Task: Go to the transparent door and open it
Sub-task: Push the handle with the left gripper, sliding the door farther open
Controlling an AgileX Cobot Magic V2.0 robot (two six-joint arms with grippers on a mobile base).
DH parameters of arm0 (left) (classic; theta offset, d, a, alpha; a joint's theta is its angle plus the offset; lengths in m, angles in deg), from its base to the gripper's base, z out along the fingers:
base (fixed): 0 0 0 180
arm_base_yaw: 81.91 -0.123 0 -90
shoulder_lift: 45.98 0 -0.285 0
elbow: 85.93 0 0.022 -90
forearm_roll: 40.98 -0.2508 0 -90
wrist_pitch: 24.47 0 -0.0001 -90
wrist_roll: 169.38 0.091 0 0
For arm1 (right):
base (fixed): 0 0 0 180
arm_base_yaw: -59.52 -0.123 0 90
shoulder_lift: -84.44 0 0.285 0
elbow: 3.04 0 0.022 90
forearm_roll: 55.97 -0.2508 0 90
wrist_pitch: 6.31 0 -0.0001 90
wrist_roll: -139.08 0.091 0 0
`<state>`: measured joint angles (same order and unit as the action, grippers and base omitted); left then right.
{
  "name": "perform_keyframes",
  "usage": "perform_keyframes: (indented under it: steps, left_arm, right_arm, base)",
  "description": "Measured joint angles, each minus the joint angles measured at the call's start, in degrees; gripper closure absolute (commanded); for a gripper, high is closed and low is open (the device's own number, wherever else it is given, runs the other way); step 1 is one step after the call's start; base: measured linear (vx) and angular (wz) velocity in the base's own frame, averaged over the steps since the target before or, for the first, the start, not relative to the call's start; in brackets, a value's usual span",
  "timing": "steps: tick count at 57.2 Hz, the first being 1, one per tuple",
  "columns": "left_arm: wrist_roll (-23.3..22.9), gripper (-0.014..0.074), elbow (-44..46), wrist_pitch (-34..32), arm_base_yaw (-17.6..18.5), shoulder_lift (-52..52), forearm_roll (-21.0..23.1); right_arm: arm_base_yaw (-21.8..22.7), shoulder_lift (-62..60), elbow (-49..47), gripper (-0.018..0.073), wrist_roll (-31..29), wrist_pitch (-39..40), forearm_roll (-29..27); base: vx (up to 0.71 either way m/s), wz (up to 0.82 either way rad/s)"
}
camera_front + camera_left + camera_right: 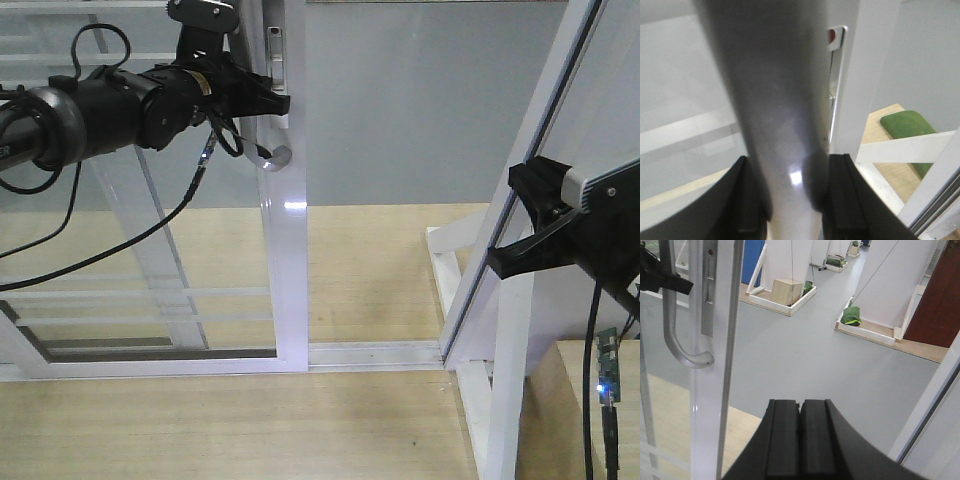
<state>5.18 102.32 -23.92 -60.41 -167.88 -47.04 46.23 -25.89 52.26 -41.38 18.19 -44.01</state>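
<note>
At the upper left of the front view, the left gripper [278, 103] pinches the grey handle [275, 155] on the door [285, 250] stile, beside the lock plate [707, 295]. The right gripper [800, 407] has its fingers pressed together, empty. The glass door is probably heavy, rigid and fragile. The smooth bar may slip, so grip it mid-length.

open passage [380, 250] right of transparent door [286, 260]

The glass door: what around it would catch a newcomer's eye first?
At the top left of the front view, the black left gripper clamps the curved grey handle of the white-framed glass door. In the right wrist view, the right gripper sits shut and empty at the bottom, facing a grey floor.
</note>
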Motion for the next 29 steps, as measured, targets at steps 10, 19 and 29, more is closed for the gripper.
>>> perform_keyframes:
  steps: [10, 19, 29]
  left_arm:
    - [0.0, 0.0602, -3.9, -1.4, -2.5, 2.6, 0.0]
    - [0.0, 0.0602, -8.3, -3.1, -5.0, 5.4, 0.2]
    - [0.5, 0.0602, -12.7, -5.9, -7.6, 8.2, 0.2]
  right_arm:
    - [0.0, 0.0, 0.0, 0.0566, 0.0, 0.0, 0.0]
    - [0.0, 0.0, 0.0, 0.0566, 0.0, 0.0, 0.0]
    - [0.0, 0.0, 0.0, 0.0566, 0.0, 0.0, 0.0]
  base:
    - [0.00, 0.00]
    - [0.00, 0.00]
    - [0.00, 0.00]
